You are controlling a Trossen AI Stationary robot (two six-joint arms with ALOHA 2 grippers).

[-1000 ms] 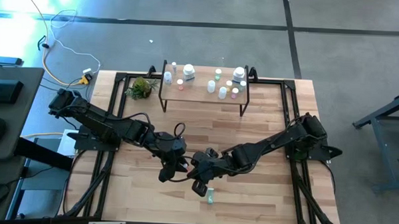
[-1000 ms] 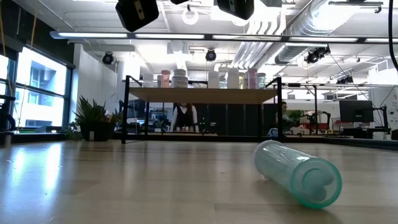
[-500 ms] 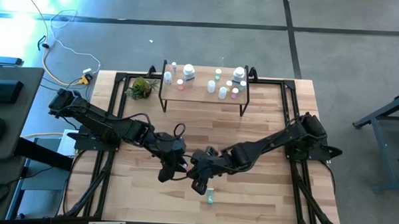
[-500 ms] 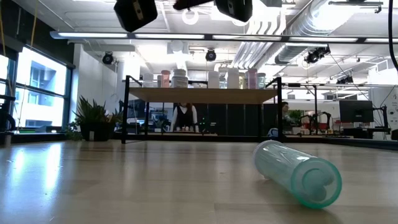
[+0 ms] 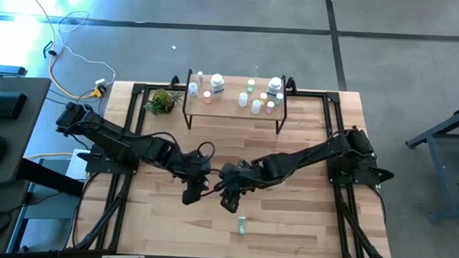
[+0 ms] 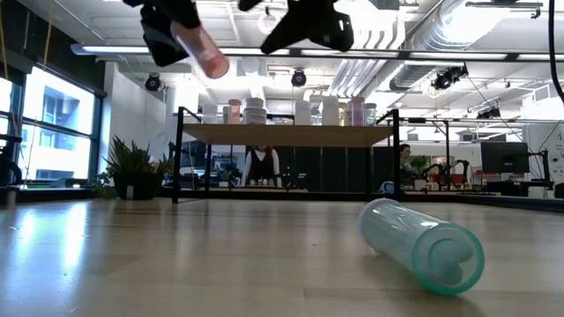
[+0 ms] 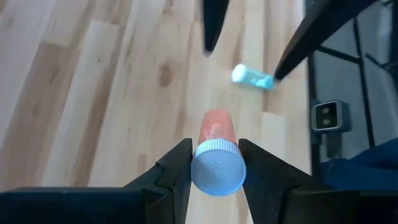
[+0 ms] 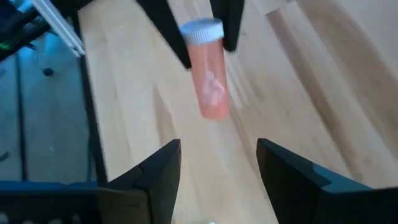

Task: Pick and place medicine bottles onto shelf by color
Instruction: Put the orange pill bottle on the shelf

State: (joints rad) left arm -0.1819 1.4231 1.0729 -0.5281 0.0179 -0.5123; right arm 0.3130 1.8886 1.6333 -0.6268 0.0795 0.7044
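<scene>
A pink medicine bottle [image 8: 210, 81] with a white cap hangs above the middle of the table, with my left gripper [image 5: 192, 193] shut on it. My right gripper [image 8: 217, 165] stands open just beyond the bottle's free end, its fingers apart and touching nothing. A green medicine bottle [image 5: 242, 226] lies on its side on the table near the front edge, also seen as the green bottle [image 6: 423, 242]. The shelf [image 5: 234, 100] stands on thin black legs at the far edge, with several small white, pink and green bottles upright on it. My left gripper pinches the pink bottle at its white cap end [image 7: 217, 169] between its two fingers [image 7: 177, 173]. The fingers slant down and the bottle runs on along them, its pink body [image 6: 204, 51] sticking out past the tips. It is lifted well clear of the table.
A small potted plant [image 5: 163, 101] stands left of the shelf. Black frame rails [image 5: 130, 133] run along the table's left and right sides. Bare wood lies between the shelf and the arms. A person [image 6: 262, 165] shows in the room behind.
My right gripper has opened and drawn back a little toward the far edge, away from the pink bottle. My left gripper has tipped downward, so the bottle now slants down into the low view. The green bottle has not moved.
</scene>
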